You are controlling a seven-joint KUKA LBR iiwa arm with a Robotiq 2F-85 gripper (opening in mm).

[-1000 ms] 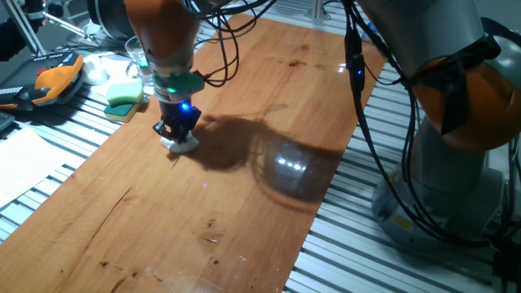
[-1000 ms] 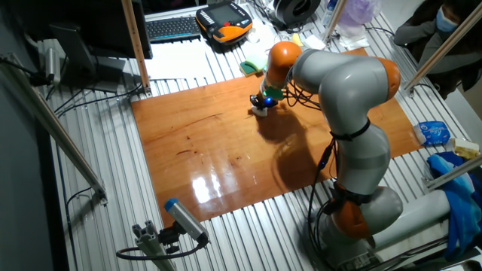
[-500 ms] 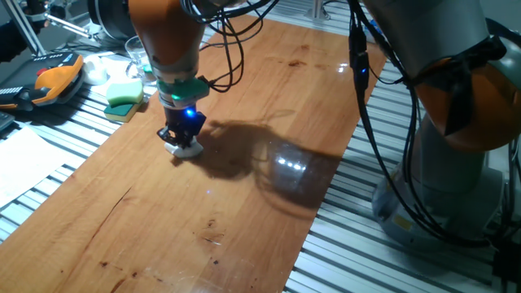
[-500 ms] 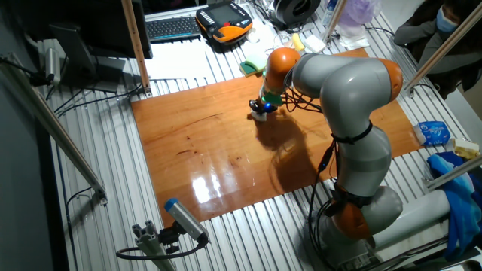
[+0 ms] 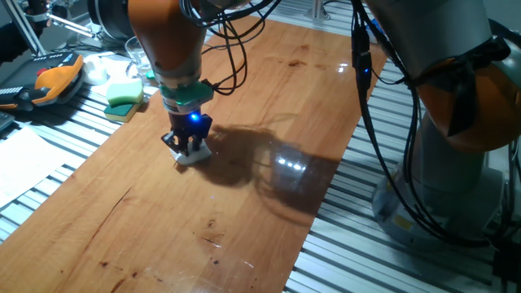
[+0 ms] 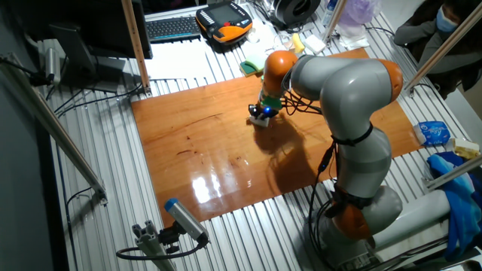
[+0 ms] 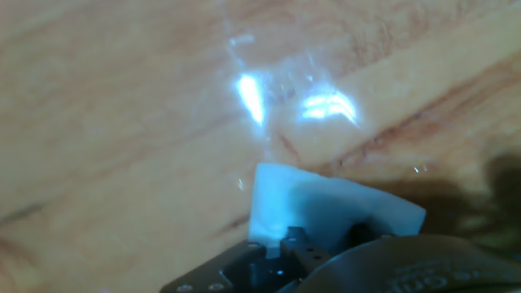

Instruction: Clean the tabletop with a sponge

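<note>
The tabletop [image 5: 260, 106] is a glossy reddish-brown wooden board, also seen in the other fixed view [image 6: 203, 143] and filling the hand view [image 7: 122, 122]. The sponge [image 5: 194, 155] is a small white block pressed flat on the board near its left side. It also shows in the other fixed view [image 6: 260, 119] and in the hand view [image 7: 326, 207]. My gripper [image 5: 190, 145] points straight down and is partly open around the sponge; it also shows in the other fixed view [image 6: 261, 113].
A green-topped yellow sponge [image 5: 124, 96] lies on the ribbed grey metal just off the board's left edge. An orange and black pendant [image 5: 49, 81] lies further left. Black cables [image 5: 362, 106] hang over the board's right side beside the arm's base [image 5: 440, 195].
My gripper has slid the sponge across the board, towards the right and nearer in the one fixed view. The grip has opened a little.
</note>
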